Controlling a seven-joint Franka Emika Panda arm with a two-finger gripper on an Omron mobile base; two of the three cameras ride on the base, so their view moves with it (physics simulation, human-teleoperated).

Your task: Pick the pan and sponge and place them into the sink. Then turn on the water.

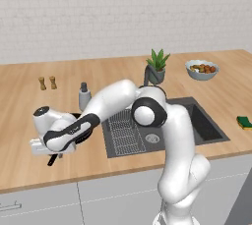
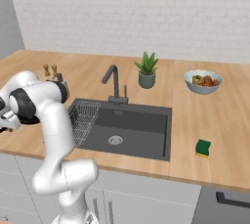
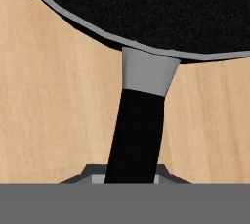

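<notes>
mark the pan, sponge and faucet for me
pan (image 3: 146,8): hand view, on its black inner surface.
sponge (image 2: 203,146): right base view, on its green top, on the counter right of the sink.
faucet (image 2: 115,82): right base view, on the upright stem behind the basin.

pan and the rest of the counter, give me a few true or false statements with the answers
1. The claw is shut on the handle of the pan. True.
2. The sponge lies in the sink. False: it lies on the counter to the right of the sink.
3. The pan sits on the counter to the left of the sink. True.
4. Water runs from the faucet. False: no water shows.
5. The bowl of fruit stands to the left of the potted plant. False: it stands to its right.
</notes>
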